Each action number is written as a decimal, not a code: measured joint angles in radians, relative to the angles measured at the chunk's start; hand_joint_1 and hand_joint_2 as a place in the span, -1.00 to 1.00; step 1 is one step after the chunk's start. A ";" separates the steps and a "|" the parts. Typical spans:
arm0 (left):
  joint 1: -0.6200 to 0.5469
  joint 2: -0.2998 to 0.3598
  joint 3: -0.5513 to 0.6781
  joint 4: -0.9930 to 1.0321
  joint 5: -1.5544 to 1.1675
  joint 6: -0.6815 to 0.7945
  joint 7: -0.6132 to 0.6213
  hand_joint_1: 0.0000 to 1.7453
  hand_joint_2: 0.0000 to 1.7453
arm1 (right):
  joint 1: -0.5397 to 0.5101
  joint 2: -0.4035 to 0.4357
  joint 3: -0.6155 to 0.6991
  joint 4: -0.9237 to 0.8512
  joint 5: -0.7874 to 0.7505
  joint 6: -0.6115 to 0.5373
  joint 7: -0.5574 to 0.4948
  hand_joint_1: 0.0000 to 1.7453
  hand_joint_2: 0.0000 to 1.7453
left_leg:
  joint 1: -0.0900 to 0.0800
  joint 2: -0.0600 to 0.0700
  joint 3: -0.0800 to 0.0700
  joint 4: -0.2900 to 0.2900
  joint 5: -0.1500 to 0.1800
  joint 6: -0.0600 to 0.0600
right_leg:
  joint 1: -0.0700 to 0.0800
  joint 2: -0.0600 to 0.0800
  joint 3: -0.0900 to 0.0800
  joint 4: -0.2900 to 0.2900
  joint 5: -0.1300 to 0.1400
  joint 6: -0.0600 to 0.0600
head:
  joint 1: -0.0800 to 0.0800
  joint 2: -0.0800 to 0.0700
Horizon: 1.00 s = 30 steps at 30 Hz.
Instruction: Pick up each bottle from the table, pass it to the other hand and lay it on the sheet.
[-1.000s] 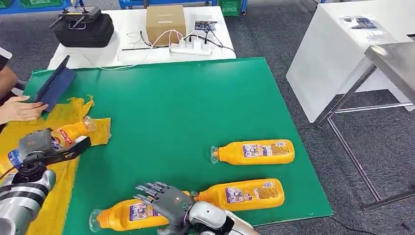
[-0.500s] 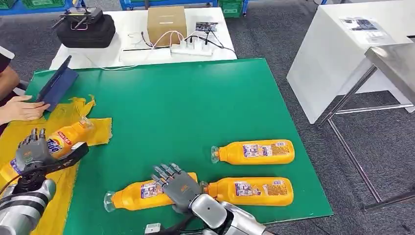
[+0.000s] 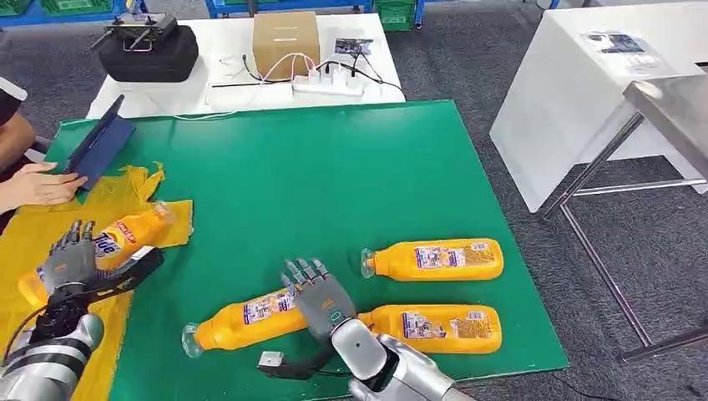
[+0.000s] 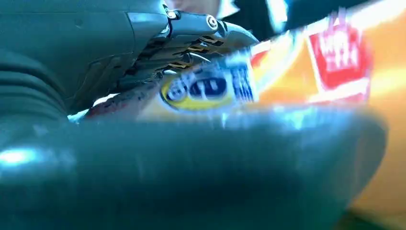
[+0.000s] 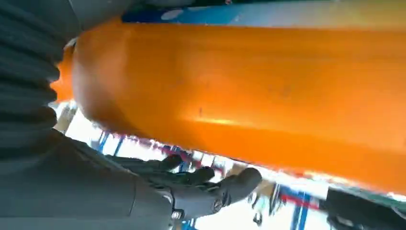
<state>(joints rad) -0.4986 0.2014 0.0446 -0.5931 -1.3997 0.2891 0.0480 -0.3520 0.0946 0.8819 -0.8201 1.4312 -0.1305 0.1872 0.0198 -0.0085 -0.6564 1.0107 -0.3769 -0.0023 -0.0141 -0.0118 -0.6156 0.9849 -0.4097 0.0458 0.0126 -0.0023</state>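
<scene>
Hands: left [image 3: 68, 263] lying spread-fingered against bottle [image 3: 125, 236] on sheet [image 3: 33, 227]; right [image 3: 320, 296] resting fingers extended, grasping nothing, over second bottle [image 3: 242, 317]

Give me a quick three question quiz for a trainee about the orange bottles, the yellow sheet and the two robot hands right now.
1. How many orange bottles lie on the green mat?
2. True or false: the left hand is at a bottle on the yellow sheet.
3. The right hand is over: A the near-left bottle, B the far-right bottle, C the cardboard box.

Key: 1. three; 2. true; 3. A
</scene>
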 measured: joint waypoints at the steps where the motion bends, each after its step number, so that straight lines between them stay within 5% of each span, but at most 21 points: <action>1: -0.002 -0.008 0.000 -0.007 0.005 -0.005 0.000 -1.00 -1.00 | -0.008 0.005 -0.013 0.019 -0.008 -0.002 -0.010 -1.00 1.00 | 0.000 0.000 0.000 0.000 0.000 0.000 | 0.000 0.000 0.000 0.000 0.000 0.000 | 0.000 0.000; 6: -0.001 -0.038 -0.006 -0.029 0.020 -0.005 0.000 -1.00 -1.00 | -0.023 0.025 -0.045 0.074 -0.017 -0.013 -0.022 -0.96 1.00 | 0.000 0.004 0.000 0.000 0.002 -0.001 | 0.000 0.001 0.007 0.000 0.006 0.001 | 0.000 0.000; 7: -0.001 -0.040 -0.008 -0.030 0.020 -0.005 -0.001 -1.00 -1.00 | -0.025 0.028 -0.048 0.079 -0.017 -0.013 -0.022 -0.54 1.00 | 0.000 0.004 0.001 0.000 0.002 -0.001 | 0.000 0.001 0.007 0.000 0.006 0.000 | 0.000 0.000; 8: -0.001 -0.042 -0.008 -0.031 0.021 -0.005 -0.002 -1.00 -1.00 | -0.027 0.030 -0.051 0.083 -0.017 -0.013 -0.022 0.86 1.00 | 0.000 0.005 0.001 0.000 0.002 -0.001 | 0.000 0.001 0.007 0.000 0.006 0.000 | 0.000 0.000; 9: 0.000 -0.044 -0.009 -0.034 0.022 -0.005 -0.002 -1.00 -1.00 | -0.029 0.032 -0.054 0.087 -0.017 -0.013 -0.023 1.00 1.00 | 0.000 0.005 0.001 0.000 0.002 -0.001 | 0.000 0.001 0.007 0.000 0.005 0.000 | 0.000 0.000; 17: 0.000 -0.045 -0.009 -0.035 0.024 -0.005 -0.006 -1.00 -1.00 | -0.030 0.032 -0.056 0.090 -0.019 -0.011 -0.023 1.00 1.00 | 0.000 0.005 0.001 0.000 0.002 -0.001 | 0.001 0.001 0.006 0.000 0.005 0.000 | 0.000 0.000; 18: 0.000 -0.045 -0.009 -0.036 0.026 -0.005 -0.008 -1.00 1.00 | -0.030 0.032 -0.056 0.090 -0.020 -0.010 -0.023 1.00 1.00 | 0.000 0.005 0.001 0.000 0.002 -0.001 | 0.001 0.001 0.005 0.000 0.005 0.000 | 0.000 0.000; 21: 0.001 -0.087 -0.028 -0.073 0.142 -0.007 -0.156 -1.00 1.00 | -0.048 0.036 -0.099 0.143 -0.145 0.041 -0.101 1.00 1.00 | 0.000 0.003 0.001 0.000 0.002 -0.001 | 0.000 0.001 -0.002 0.000 0.004 -0.002 | 0.000 0.000; 23: 0.022 -0.166 -0.118 -0.242 0.383 -0.055 -0.296 -1.00 1.00 | -0.102 0.031 -0.179 0.243 -0.339 0.103 -0.311 1.00 1.00 | -0.001 0.006 0.002 0.000 0.002 0.000 | 0.000 0.004 0.007 -0.002 0.009 -0.001 | 0.000 0.000; 30: 0.070 -0.188 -0.251 -0.475 0.568 -0.046 -0.355 -1.00 1.00 | -0.128 0.004 -0.235 0.315 -0.473 0.149 -0.451 1.00 1.00 | -0.001 0.006 0.009 0.000 0.000 -0.001 | 0.000 0.004 0.005 -0.002 0.003 -0.001 | 0.000 0.000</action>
<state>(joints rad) -0.4284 0.0137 -0.2064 -1.0678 -0.8316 0.2426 -0.3067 -0.4798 0.0984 0.6470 -0.5055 0.9580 0.0183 -0.2643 0.0187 -0.0026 -0.6474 1.0107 -0.3770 -0.0032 -0.0140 -0.0073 -0.6106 0.9827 -0.4064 0.0453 0.0126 -0.0023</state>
